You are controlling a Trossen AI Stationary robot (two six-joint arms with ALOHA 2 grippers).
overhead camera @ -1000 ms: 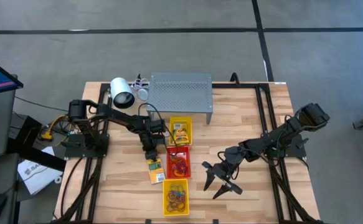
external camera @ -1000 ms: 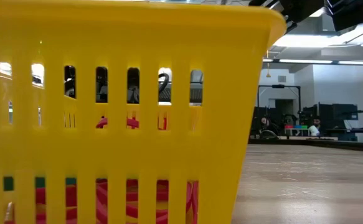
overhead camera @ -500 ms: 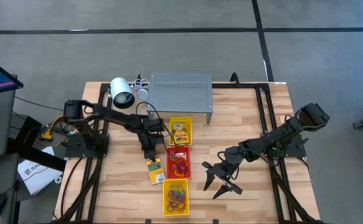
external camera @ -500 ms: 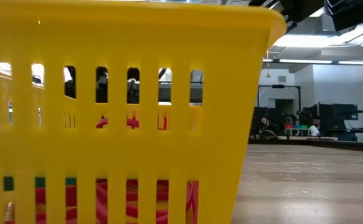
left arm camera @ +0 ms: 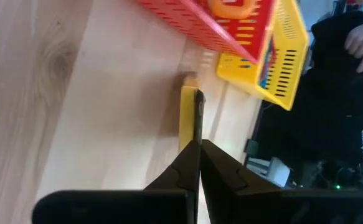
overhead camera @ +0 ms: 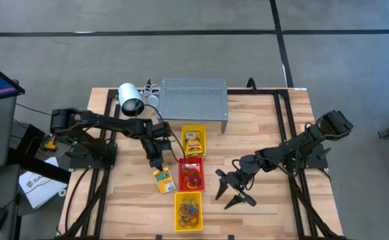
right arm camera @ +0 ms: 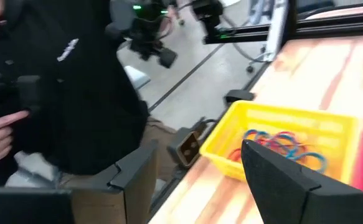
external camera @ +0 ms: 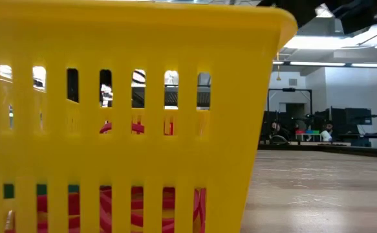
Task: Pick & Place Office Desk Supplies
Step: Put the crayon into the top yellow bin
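Where the desk (overhead camera: 127, 200) meets its left edge, the left arm's base sits on a dark frame, and the arm extends across the wood toward the centre. The left gripper (overhead camera: 155, 163) is pinched tight on a yellow-orange card packet (overhead camera: 163, 180), gripping it at the end nearer the back edge; the left wrist view shows the packet (left arm camera: 189, 118) edge-on between the closed fingertips. Whether the packet rests on the wood or is lifted clear cannot be told. Bare wood lies open toward the left edge and the front left corner.

Just beside the packet, three trays form a row from the back of the desk to its front edge. The rear yellow tray (overhead camera: 194, 141) holds more card packets. The red tray (overhead camera: 191, 174) holds rubber-band loops. The front yellow tray (overhead camera: 188, 211), at the front edge, holds coloured rubber-band loops (overhead camera: 189, 210) and fills the low view (external camera: 110, 116).

Behind the trays, a grey perforated box (overhead camera: 193, 100) and a white cylindrical lamp (overhead camera: 130, 100) occupy the back edge.

The right gripper (overhead camera: 226, 188) hangs over bare wood well apart from the trays, jaws spread wide and holding nothing. The desk's front right corner is open. A person in dark clothing (right arm camera: 63, 93) stands beyond the front edge.
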